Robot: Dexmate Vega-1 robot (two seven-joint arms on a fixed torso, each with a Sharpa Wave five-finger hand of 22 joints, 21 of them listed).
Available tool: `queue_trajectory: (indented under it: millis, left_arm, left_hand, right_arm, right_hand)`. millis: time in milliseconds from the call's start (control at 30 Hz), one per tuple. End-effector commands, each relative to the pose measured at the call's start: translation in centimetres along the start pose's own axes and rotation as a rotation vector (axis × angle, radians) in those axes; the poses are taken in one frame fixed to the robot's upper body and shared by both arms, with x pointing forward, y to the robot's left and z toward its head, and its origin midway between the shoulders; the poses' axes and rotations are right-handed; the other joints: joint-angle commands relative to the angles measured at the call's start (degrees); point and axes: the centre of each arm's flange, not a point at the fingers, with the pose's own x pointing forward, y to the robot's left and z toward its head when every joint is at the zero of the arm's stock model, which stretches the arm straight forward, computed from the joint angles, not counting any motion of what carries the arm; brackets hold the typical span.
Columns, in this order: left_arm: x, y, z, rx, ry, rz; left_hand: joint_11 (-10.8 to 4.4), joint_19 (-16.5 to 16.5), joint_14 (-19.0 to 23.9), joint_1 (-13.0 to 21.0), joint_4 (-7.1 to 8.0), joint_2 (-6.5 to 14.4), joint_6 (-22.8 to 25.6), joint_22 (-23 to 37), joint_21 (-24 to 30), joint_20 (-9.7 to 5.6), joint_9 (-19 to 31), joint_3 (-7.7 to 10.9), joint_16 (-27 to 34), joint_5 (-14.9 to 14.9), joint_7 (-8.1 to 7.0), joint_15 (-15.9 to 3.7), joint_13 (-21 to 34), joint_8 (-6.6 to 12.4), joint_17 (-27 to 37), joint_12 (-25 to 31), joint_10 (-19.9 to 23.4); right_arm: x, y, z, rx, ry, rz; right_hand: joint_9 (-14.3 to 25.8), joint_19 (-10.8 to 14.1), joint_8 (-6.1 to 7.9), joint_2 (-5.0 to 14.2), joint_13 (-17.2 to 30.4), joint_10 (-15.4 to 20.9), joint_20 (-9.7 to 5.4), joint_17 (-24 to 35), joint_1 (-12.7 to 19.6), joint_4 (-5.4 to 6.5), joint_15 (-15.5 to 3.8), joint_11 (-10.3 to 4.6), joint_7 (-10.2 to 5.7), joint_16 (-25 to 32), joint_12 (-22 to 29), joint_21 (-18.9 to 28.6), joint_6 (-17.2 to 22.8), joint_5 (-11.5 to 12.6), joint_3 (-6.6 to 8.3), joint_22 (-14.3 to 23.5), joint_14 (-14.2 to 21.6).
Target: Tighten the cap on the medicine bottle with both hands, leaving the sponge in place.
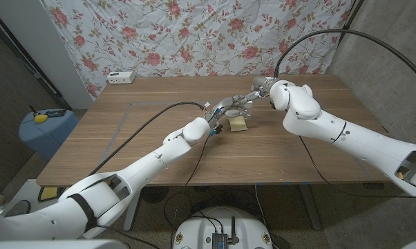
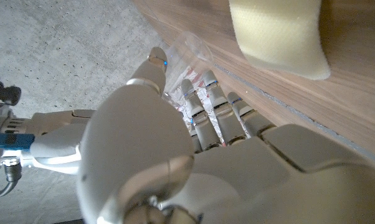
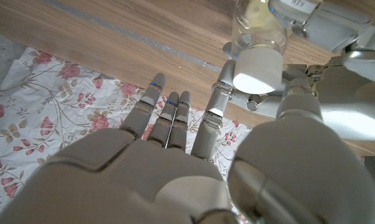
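Here, head view: the two arms meet over the middle of the wooden table (image 1: 146,138), in front of the floral curtain (image 1: 194,34).
Left hand, head view: the left hand (image 1: 225,111) is wrapped around the medicine bottle (image 1: 234,108), lifted off the tabletop.
Right hand, head view: the right hand (image 1: 258,90) is at the bottle's far end; the grip is too small to make out here.
Sponge, head view: the yellow sponge (image 1: 238,123) lies on the table just below the meeting hands.
Other things, head view: a white box (image 1: 121,77) sits at the far left edge; a blue bin (image 1: 45,131) stands beside the table.
Left wrist view: the left hand (image 2: 175,149) has its fingers (image 2: 206,112) curled around the clear bottle (image 2: 190,53); the sponge (image 2: 278,34) lies near on the wood.
Right wrist view: the right hand (image 3: 194,162) has thumb and a finger open around the white cap, its other fingers (image 3: 169,115) stretched out and apart.
Bottle, right wrist view: the clear bottle (image 3: 259,28) shows the pale sponge through it and is gripped by the left hand (image 3: 337,25).
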Motion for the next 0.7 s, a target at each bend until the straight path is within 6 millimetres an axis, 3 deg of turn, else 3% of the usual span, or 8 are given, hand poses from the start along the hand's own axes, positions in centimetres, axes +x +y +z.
queue_trajectory:
  millis: [33, 167, 200, 300, 367, 700]
  left_arm:
    - [0.25, 0.2, -0.03, -0.001, -0.002, -0.003]
    - [0.19, 0.3, -0.07, -0.001, -0.002, 0.0]
    - [0.18, 0.31, -0.08, -0.002, -0.003, -0.001]
    - [0.13, 0.32, -0.11, -0.003, -0.003, 0.002]
    - [0.09, 0.3, -0.14, -0.004, -0.003, 0.001]
    - [0.04, 0.3, -0.14, -0.005, -0.006, 0.0]
  left_hand:
    - [-0.81, 0.0, -0.1, -0.2, 0.06, 0.3, 0.5, 0.2, -0.2, -4.19, 0.1, 0.52, 0.0, 0.5, 0.11, -4.35, 0.3, -0.01, 0.1, 0.2, 1.1]
    - [-0.78, 0.0, -0.2, -0.2, 0.04, 0.3, 0.6, 0.2, -0.2, -4.2, 0.1, 0.58, 0.0, 0.5, 0.05, -4.31, 0.3, 0.01, 0.1, 0.3, 1.1]
    - [-0.81, 0.0, -0.2, -0.3, 0.07, 0.3, 0.6, 0.2, -0.2, -4.12, 0.1, 0.59, 0.0, 0.5, 0.11, -4.25, 0.3, 0.0, 0.1, 0.2, 1.1]
    - [-0.72, 0.0, -0.2, -0.3, 0.06, 0.3, 0.6, 0.2, -0.2, -4.13, 0.1, 0.63, 0.0, 0.5, 0.05, -4.25, 0.3, -0.01, 0.1, 0.3, 1.1]
    - [-0.75, 0.0, -0.2, -0.3, 0.04, 0.2, 0.6, 0.2, -0.2, -4.17, 0.1, 0.65, 0.0, 0.5, 0.0, -4.26, 0.3, -0.01, 0.1, 0.2, 1.1]
    - [-0.76, 0.0, -0.2, -0.4, 0.08, 0.3, 0.6, 0.2, -0.2, -4.08, 0.1, 0.82, 0.0, 0.5, 0.03, -4.16, 0.3, -0.04, 0.1, 0.3, 1.1]
  right_arm:
    - [0.21, 0.41, 0.32, -0.037, 0.034, -0.037]
    - [0.23, 0.44, 0.41, -0.041, 0.038, -0.045]
    - [0.22, 0.44, 0.42, -0.04, 0.036, -0.046]
    - [0.21, 0.39, 0.46, -0.035, 0.028, -0.04]
    - [0.22, 0.34, 0.48, -0.035, 0.024, -0.037]
    - [-0.11, -0.03, 0.53, -0.021, 0.002, -0.035]
  right_hand:
    - [0.3, 1.2, 1.13, 0.05, 0.1, 1.9, -0.2, 0.2, -1.1, 0.27, -0.77, -0.62, -0.59, 0.5, 0.3, 0.1, 3.6, 0.8, -1.02, 0.1, 1.9]
    - [0.3, 1.4, 1.46, 0.04, 0.1, 2.6, -0.4, 0.2, -1.8, 0.51, -0.93, -0.15, -0.53, 0.6, 0.3, 0.1, 4.7, 1.0, -1.56, 0.1, 2.5]
    - [0.2, 1.5, 1.44, 0.02, 0.1, 2.8, -0.45, 0.2, -2.2, 0.63, -0.91, -0.75, -0.45, 0.5, 0.3, 0.1, 4.8, 1.1, -1.81, 0.1, 2.5]
    - [0.2, 1.4, 0.27, -0.03, 0.1, 2.6, -0.41, 0.2, -3.3, 1.02, -0.91, -0.16, -0.12, 0.3, -0.1, -0.1, 2.4, 1.3, -2.64, 0.2, 2.4]
    - [0.2, 1.0, -1.31, 0.13, 0.1, 1.8, -0.09, 0.2, -4.4, 1.38, -0.19, 0.37, 0.39, -0.2, -0.9, -0.4, -0.7, 1.7, -3.55, 0.2, 1.9]
    - [0.3, -0.2, -4.48, 0.39, 0.2, -0.6, 0.46, 0.2, -7.0, 2.33, 1.73, 1.42, 2.04, -1.3, -2.3, -0.9, -7.0, 2.4, -5.61, 0.2, 0.4]
